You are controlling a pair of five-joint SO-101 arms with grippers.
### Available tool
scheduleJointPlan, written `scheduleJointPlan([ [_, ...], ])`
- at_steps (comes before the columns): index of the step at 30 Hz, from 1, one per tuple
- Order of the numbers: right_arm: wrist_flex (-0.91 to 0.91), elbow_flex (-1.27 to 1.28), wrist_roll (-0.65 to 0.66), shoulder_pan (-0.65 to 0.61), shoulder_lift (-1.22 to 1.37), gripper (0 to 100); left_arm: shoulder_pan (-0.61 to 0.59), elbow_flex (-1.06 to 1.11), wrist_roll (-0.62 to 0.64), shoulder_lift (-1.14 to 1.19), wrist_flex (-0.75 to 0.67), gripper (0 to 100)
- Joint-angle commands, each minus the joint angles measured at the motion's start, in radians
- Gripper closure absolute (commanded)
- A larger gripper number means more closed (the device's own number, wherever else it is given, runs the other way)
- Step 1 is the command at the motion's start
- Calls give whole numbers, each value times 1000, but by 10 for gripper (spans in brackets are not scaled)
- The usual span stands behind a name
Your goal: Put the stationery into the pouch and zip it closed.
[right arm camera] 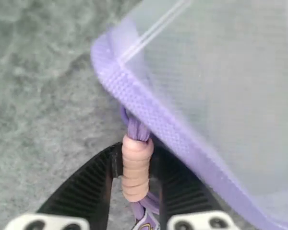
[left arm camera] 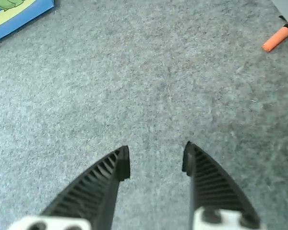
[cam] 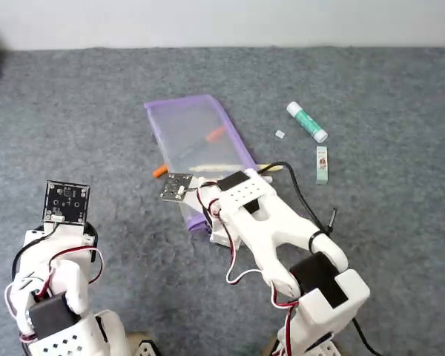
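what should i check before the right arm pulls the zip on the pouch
1. Right gripper on the zip pull: ok, shut on its peach bead.
2. All stationery inside the pouch: not ok. The glue stick, the small packet and a white scrap lie on the carpet beside it.
3. Nothing across the pouch edge: not ok. An orange tip pokes out.
4. Left gripper free to help: ok, open over bare carpet, apart from the pouch.
5. How far the zip is already shut: cannot tell.
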Motion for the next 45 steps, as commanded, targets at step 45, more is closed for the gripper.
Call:
scheduleJointPlan([
  [45, 199, -502, -190, -38, -366, 990, 632, -579, 496, 872, -150, 802],
])
